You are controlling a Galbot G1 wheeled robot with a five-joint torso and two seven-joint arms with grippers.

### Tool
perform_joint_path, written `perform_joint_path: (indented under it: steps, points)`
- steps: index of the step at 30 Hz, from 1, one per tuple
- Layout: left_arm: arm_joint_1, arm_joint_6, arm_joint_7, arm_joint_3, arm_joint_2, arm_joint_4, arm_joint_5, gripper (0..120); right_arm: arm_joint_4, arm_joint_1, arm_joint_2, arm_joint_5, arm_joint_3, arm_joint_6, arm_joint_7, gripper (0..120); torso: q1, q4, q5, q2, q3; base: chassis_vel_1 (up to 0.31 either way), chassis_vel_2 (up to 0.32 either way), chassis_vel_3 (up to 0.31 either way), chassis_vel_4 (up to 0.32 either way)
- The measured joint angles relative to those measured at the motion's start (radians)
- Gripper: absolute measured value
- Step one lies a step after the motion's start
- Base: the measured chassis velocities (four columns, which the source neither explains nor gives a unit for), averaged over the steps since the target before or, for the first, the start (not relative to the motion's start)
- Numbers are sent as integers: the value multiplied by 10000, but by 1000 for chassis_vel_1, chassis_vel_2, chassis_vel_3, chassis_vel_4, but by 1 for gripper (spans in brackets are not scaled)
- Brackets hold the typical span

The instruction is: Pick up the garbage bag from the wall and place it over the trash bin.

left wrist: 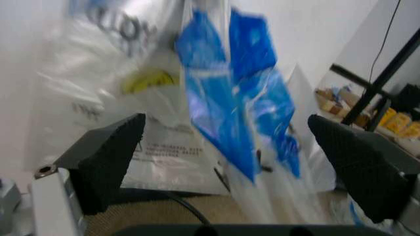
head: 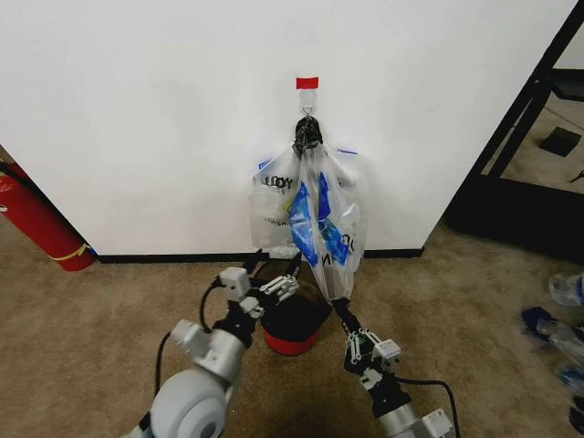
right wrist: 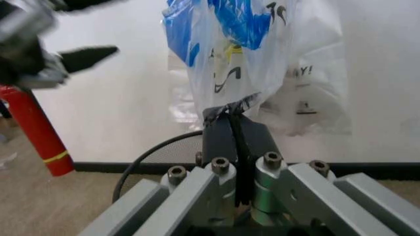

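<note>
Garbage bag [head: 321, 219] hung against wall [head: 155, 119] from black knot [head: 307, 135] under red tape strip [head: 307, 83], in front of bunch of matching bags [head: 274, 205]. Right gripper [head: 344, 313] had jaws pressed together, pinching bag's bottom edge; bag stretched from knot down to jaws. Left gripper [head: 276, 281] sat over trash bin [head: 292, 321], jaws spread, bag just beyond its fingertips [left wrist: 108, 157], not touching. Red fire extinguisher [head: 36, 219] stood at far left.

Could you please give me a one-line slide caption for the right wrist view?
Right gripper shut on the bottom edge of the garbage bag hanging against the wall.
</note>
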Motion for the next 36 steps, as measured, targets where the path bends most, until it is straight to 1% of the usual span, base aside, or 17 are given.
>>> perform_joint_path:
  steps: [2, 5, 7, 11, 22, 24, 26, 30, 31, 36]
  points:
    - [-418, 81, -91, 289, -70, 281, -174, 98, 51, -37, 31, 7, 54, 0, 0, 0, 0, 3, 2, 0, 0, 0, 0, 0, 0]
    - [-1107, 174, -267, 561, -242, 688, -371, 98, 90, -96, 64, 8, 127, 0, -2, 0, 0, 0, 2, 0, 0, 0, 0, 0, 0]
    - [-1178, 186, -293, 572, -264, 718, -412, 98, 92, -101, 65, 8, 133, 0, -3, 0, 0, 0, 3, 0, -1, 0, 0, 0, 0]
    - [-1795, 402, -499, 576, -434, 836, -900, 99, 69, -118, 44, 18, 186, 11, -7, 0, 0, 3, 2, 0, -1, 0, 0, 0, 0]
    - [-2173, 650, -735, 833, -700, 1243, -896, 99, 38, -37, 29, 117, 183, 1, -8, 0, 0, 3, 3, 0, -1, 0, 0, 0, 0]
    - [-2276, 698, -781, 914, -755, 1350, -872, 98, 37, -51, 10, 157, 204, 1, -7, 0, 0, 2, 2, 0, -1, 0, 0, 0, 0]
    - [-2330, 711, -812, 942, -776, 1415, -856, 93, 38, -66, 8, 187, 223, 1, -5, 0, 0, 2, 3, 0, -1, 0, 0, 0, 0]
    - [-2352, 718, -861, 947, -777, 1498, -828, 77, 46, -108, 1, 261, 277, 13, 1, 0, -1, 2, 2, 0, -1, 0, 0, 0, 0]
    - [-2352, 718, -861, 947, -777, 1498, -828, 77, 46, -108, 1, 261, 277, 13, 1, 0, -1, 2, 2, 0, -1, 0, 0, 0, 0]
    - [-2371, 713, -897, 967, -800, 1551, -825, 55, 46, -126, -9, 324, 297, 29, 18, 0, -2, 2, 2, 1, -2, 0, 0, 0, 0]
